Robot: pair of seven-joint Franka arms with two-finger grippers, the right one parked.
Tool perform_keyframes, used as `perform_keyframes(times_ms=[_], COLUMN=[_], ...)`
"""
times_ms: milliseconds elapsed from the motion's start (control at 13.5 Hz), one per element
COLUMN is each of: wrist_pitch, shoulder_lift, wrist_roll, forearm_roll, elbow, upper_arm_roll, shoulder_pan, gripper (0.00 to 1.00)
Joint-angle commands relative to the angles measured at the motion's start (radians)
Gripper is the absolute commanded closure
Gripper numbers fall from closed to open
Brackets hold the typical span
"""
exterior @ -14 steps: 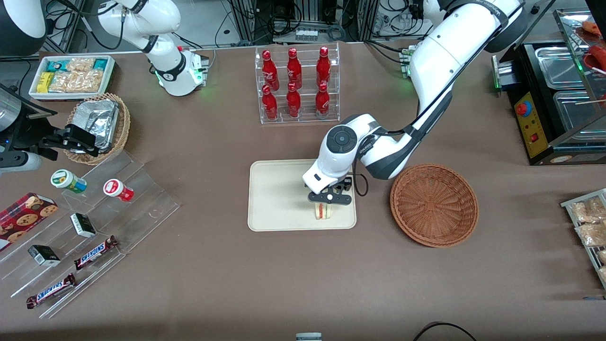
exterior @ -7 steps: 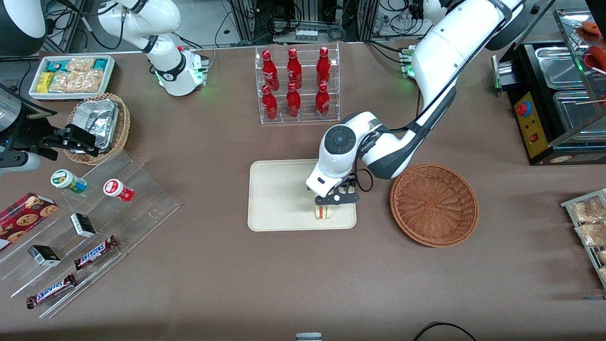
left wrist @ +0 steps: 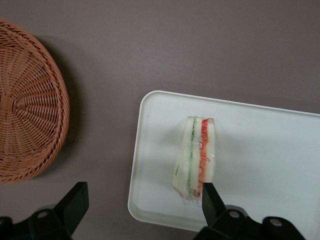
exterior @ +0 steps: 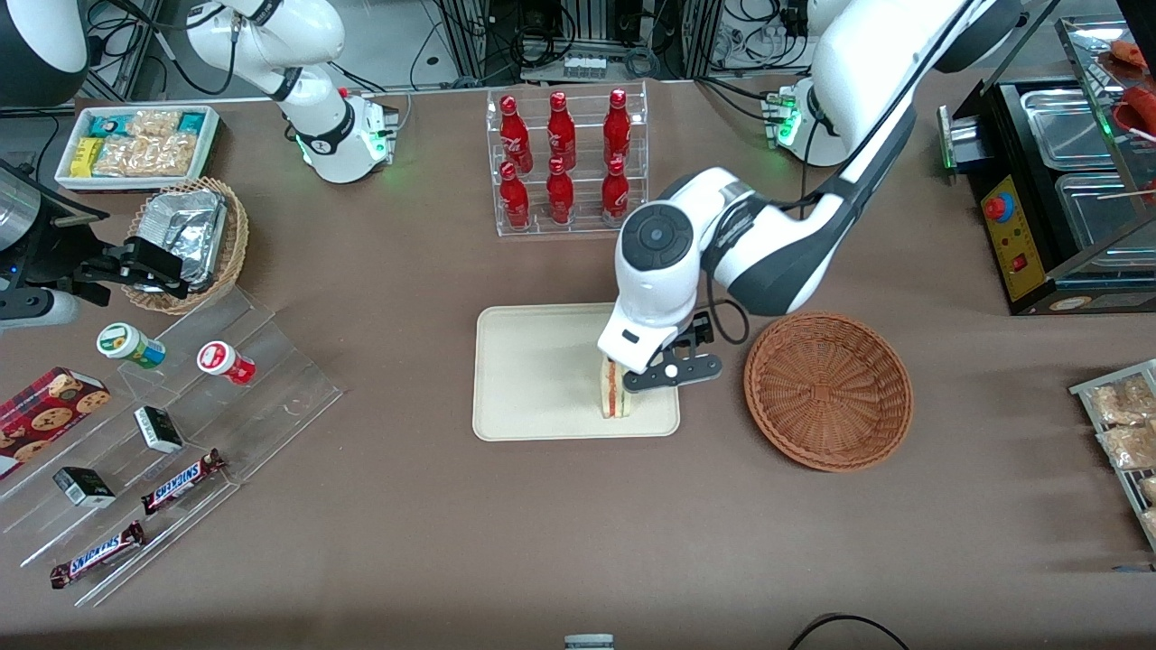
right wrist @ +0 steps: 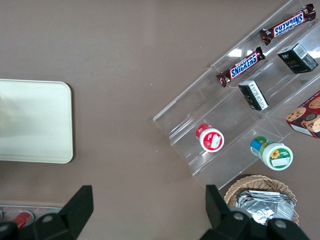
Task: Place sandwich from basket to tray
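The sandwich stands on its edge on the cream tray, near the tray's corner closest to the basket. My left gripper hangs above that corner, open. One black finger is just beside the sandwich's end and the other finger is over the bare table; nothing is held between them. The reddish-brown wicker basket sits beside the tray toward the working arm's end, with nothing in it.
A clear rack of red bottles stands farther from the camera than the tray. Acrylic steps with snacks, a foil-lined basket and a white snack bin lie toward the parked arm's end. A black machine and bagged pastries lie toward the working arm's end.
The gripper has opened and risen off the sandwich, shifting slightly toward the basket. The sandwich stays standing on the tray, with more of it now showing.
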Motion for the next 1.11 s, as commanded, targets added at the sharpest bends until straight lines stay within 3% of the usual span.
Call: perform_keyframes(times_ms=[0, 370, 519, 741, 1037], wrist_pitch=[-0.036, -0.212, -0.266, -0.359, -0.499], shoulder_lift=[-0.075, -0.215, -0.264, -0.362, -0.433], wrist_roll=[0.000, 0.142, 0.330, 0.669, 0.852], forearm_roll=[-0.091, -0.223, -0.261, -0.384, -0.376], elbow=[0.016, 0.015, 0.018, 0.018, 0.018], upper_arm_roll=[0.013, 0.016, 0.052, 0.293, 0.406], shoulder_pan=[0.036, 0.157, 0.193, 0.140, 0.145], gripper=[0.00, 0.00, 0.00, 0.00, 0.00])
